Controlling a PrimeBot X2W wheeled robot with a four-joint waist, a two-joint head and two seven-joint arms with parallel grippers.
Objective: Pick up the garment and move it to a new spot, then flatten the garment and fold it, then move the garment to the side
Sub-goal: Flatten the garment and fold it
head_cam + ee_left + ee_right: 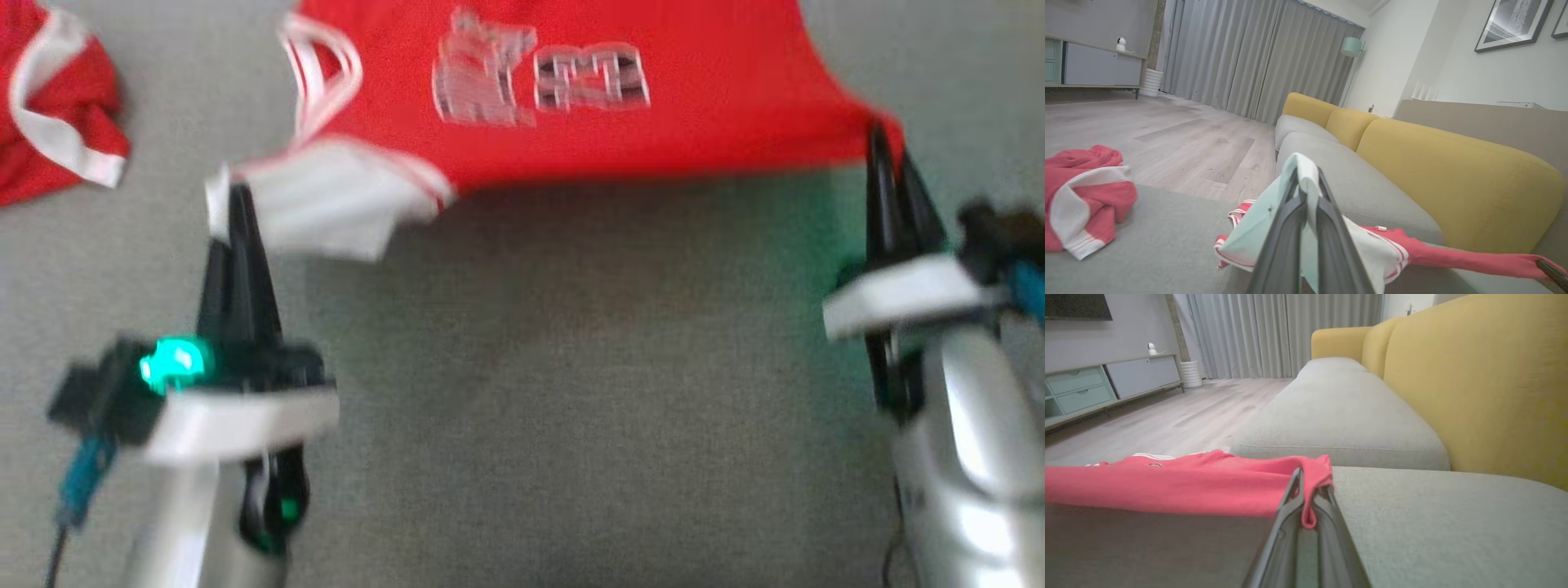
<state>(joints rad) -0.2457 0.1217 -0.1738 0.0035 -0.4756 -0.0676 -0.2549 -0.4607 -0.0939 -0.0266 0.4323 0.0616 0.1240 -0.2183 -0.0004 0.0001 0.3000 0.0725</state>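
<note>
Left gripper (236, 200) is clamped on the white-trimmed corner and right gripper (888, 147) on the red corner of the garment (620, 139), which is stretched between them over the grey seat cushion (571, 392). It is advisable to keep both arms level and the edge taut while setting it down, so it lands flat. The blurred head view appears to show a printed chest panel; the wrist views add cloth nipped between each pair of fingers, a second red garment (1086, 196) and, farther off, the yellow backrest (1474, 375).

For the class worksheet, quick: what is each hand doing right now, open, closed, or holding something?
Left hand: closed, holding the red shirt by its white edge.
Right hand: closed, holding the red shirt's opposite corner.
</note>
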